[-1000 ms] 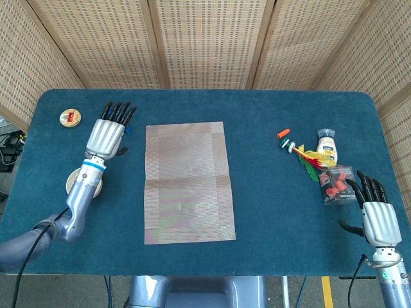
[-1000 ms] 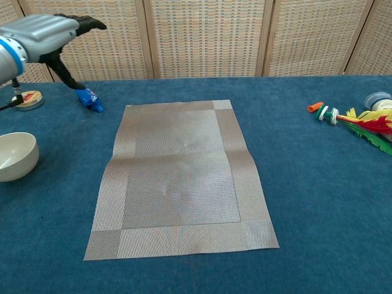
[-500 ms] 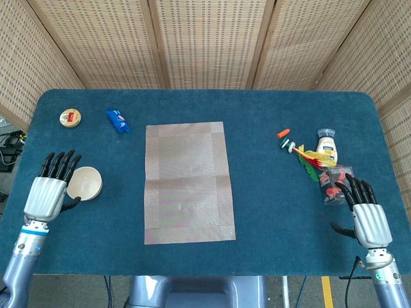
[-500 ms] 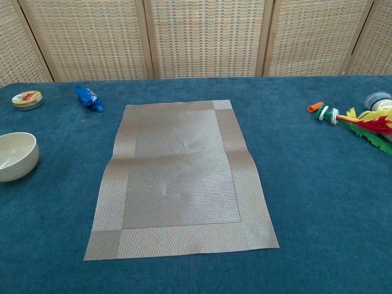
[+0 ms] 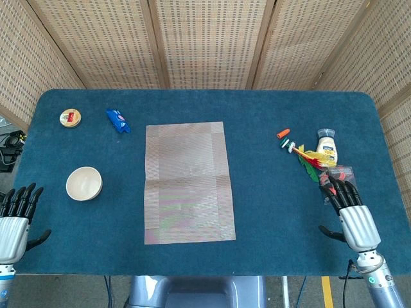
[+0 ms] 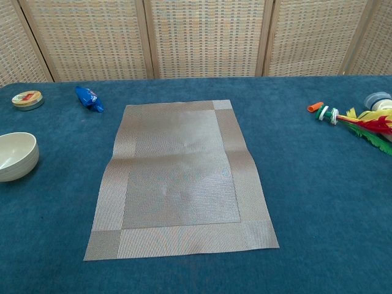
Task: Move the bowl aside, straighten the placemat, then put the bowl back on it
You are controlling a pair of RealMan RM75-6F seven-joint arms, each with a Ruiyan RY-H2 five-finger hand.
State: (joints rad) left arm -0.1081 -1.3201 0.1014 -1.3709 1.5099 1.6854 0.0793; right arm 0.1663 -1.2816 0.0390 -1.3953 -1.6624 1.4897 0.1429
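The left hand (image 5: 13, 226) hovered at the near left corner of the table (image 5: 257, 212), well left of the mat (image 5: 187, 181), its fingers spread and holding nothing. The right hand (image 5: 353, 215) hung near the table's near right edge, far right of the mat, its fingers also apart and empty, their tips just over a clear packet (image 5: 335, 183) of red pieces. The chest view showed neither hand. The bowl (image 5: 84, 183) sat upright on the cloth left of the mat, apart from it and nearer the left hand. The mat lay flat at the table's middle, its long sides running away from the robot, with a faint crease across it. Beyond the bowl, left of the mat's far corner, lay a blue wrapper (image 5: 117, 120) and a round tin (image 5: 70, 117). Right of the mat lay a feathered toy (image 5: 307, 158) and a small bottle (image 5: 327, 145).
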